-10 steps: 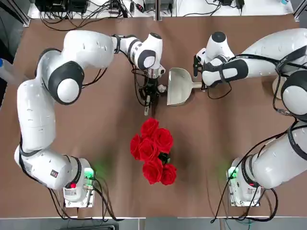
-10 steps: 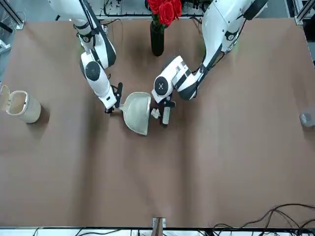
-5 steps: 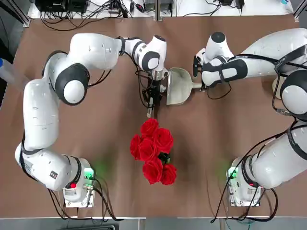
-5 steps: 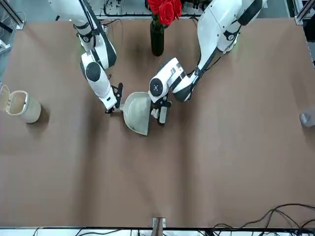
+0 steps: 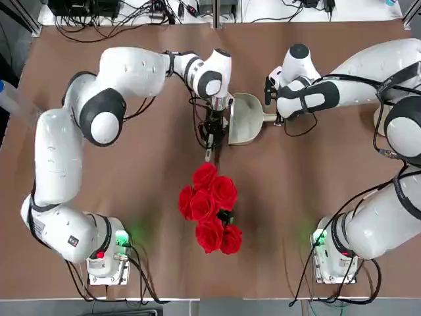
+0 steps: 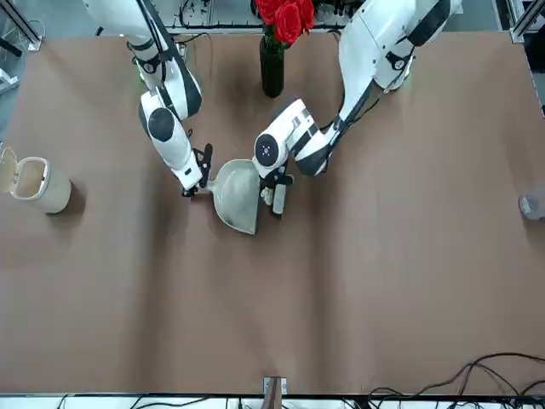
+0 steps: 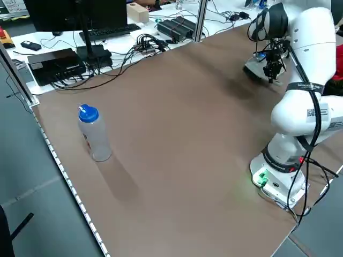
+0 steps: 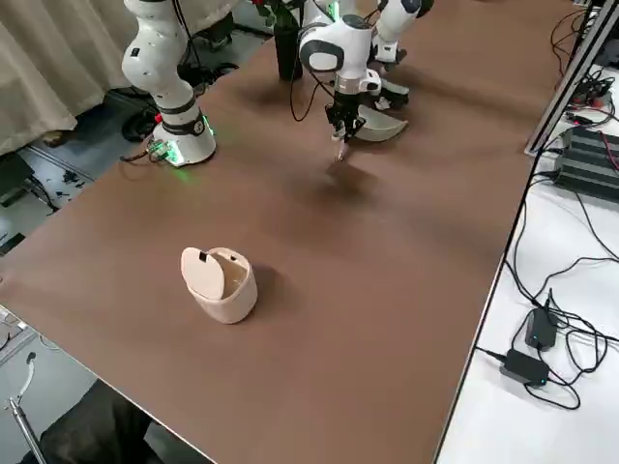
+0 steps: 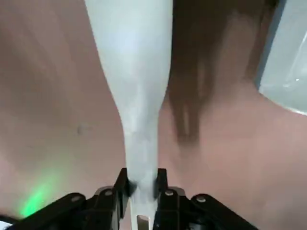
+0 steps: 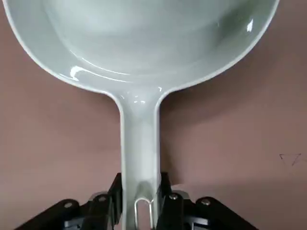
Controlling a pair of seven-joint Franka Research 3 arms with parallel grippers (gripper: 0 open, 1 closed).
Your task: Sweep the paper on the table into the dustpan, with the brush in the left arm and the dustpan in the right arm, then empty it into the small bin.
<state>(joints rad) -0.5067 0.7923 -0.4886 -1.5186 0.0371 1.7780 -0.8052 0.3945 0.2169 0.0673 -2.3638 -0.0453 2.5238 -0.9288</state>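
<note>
Across the broad, matte brown desk (image 5: 151, 263), everything now drawing together near the middle. In with the white-and-grey jointed left arm (image 5: 60, 158), nudged over toward the dustpan since a second ago; no visible shift from the white-and-grey, black-banded right arm (image 5: 368, 69), apparently just bracing. Unmoved too, the pale grey-beige plastic dustpan (image 6: 237, 196), wide scoop turned to meet the stroke. Well apart, on the right arm's side, the small beige-cream cylindrical bin (image 6: 43, 183), lid up, waiting its turn. Now right up close to the scoop's lip, the slim cream-white brush (image 6: 279, 200), probably near the end of this sweep. Left claw (image 9: 143, 179) closed firmly on the brush handle; right claw (image 10: 141, 179) clamped on the dustpan handle. And smallest of all, the tiny crumpled white paper ball (image 6: 266, 195), seemingly caught between brush and lip. Over the edge or just short? Cannot tell. Likely needing one more gentle push, with a risk of slipping round the side.
</note>
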